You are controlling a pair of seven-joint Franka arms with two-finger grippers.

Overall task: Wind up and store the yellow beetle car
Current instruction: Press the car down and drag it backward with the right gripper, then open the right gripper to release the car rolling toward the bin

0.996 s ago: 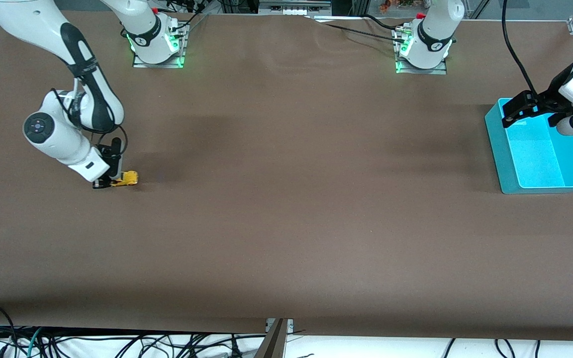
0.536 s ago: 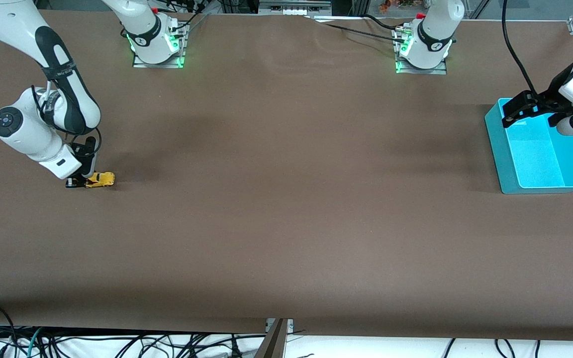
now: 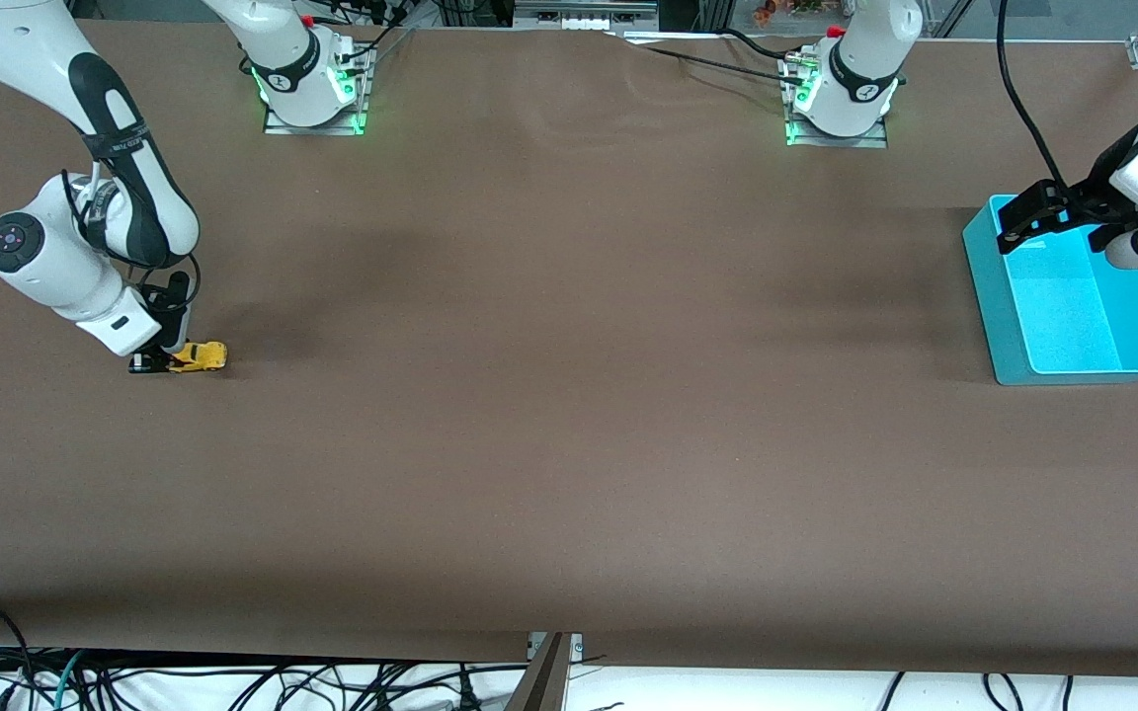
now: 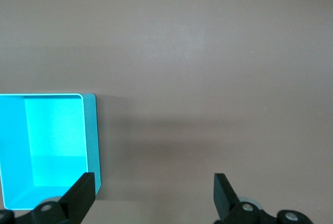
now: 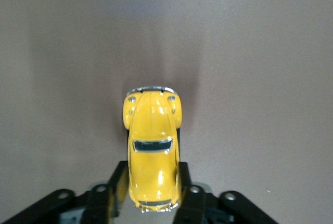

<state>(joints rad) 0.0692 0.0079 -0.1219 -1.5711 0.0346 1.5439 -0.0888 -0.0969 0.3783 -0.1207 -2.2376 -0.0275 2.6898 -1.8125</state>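
Note:
The yellow beetle car (image 3: 200, 356) stands on its wheels on the brown table near the right arm's end. My right gripper (image 3: 166, 360) is down at the table, opening around the car's rear. In the right wrist view the yellow beetle car (image 5: 153, 151) points away from the wrist, and the right gripper (image 5: 152, 168) has a dark finger at each flank. My left gripper (image 3: 1023, 219) hangs open and empty over the rim of the teal bin (image 3: 1009, 326) at the left arm's end. In the left wrist view the left gripper (image 4: 153, 185) has only bare table between its fingers, and the teal bin (image 4: 91, 141) lies beside it.
The teal bin holds nothing. A brown mat (image 3: 569, 395) covers the whole table between the car and the bin. Both arm bases (image 3: 312, 89) stand along the table's edge farthest from the front camera, and loose cables (image 3: 233, 681) lie below the edge nearest it.
The right gripper dragged the car along the table toward the right arm's end, then stopped; its fingers are now opening. The left arm has stayed still.

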